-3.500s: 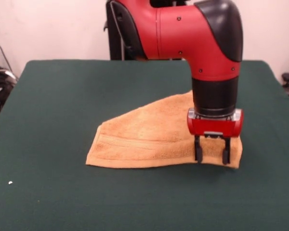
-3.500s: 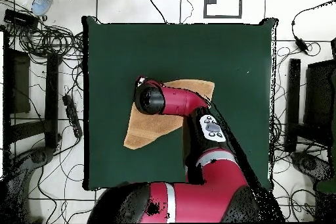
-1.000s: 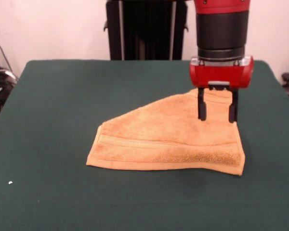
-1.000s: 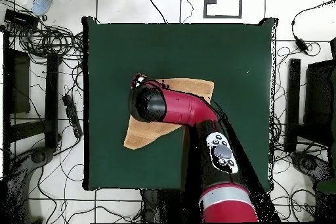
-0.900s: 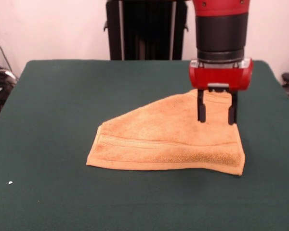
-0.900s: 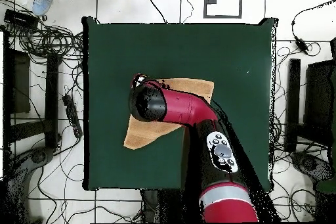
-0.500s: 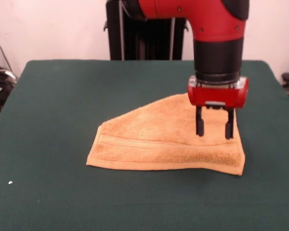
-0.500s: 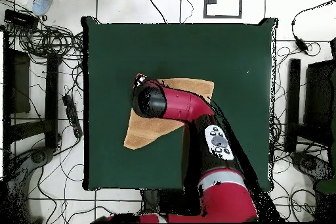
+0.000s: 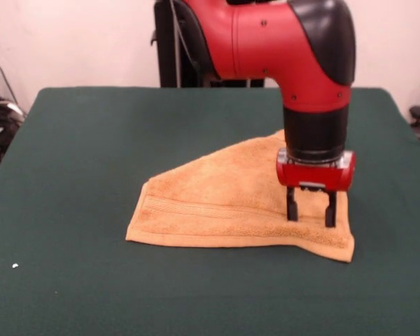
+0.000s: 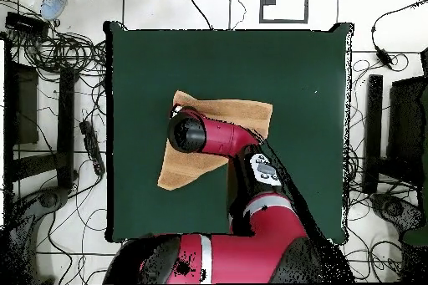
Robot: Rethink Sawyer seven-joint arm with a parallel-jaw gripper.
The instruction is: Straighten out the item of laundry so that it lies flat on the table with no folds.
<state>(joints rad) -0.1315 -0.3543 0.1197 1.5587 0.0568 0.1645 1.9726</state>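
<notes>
Towel point(image 9: 224, 203) is lying right of centre on the green bench point(image 9: 77, 161), folded over on itself into a wedge with a ribbed band along its near edge; not yet flat, so unfolding is all still to do. End effector point(image 9: 310, 218) is hanging open over the near right corner, tips at the cloth, gripping nothing. No containers showing.

The orange-tan towel point(image 9: 224, 203) lies folded into a rough triangle on the green table point(image 9: 91, 140).
</notes>
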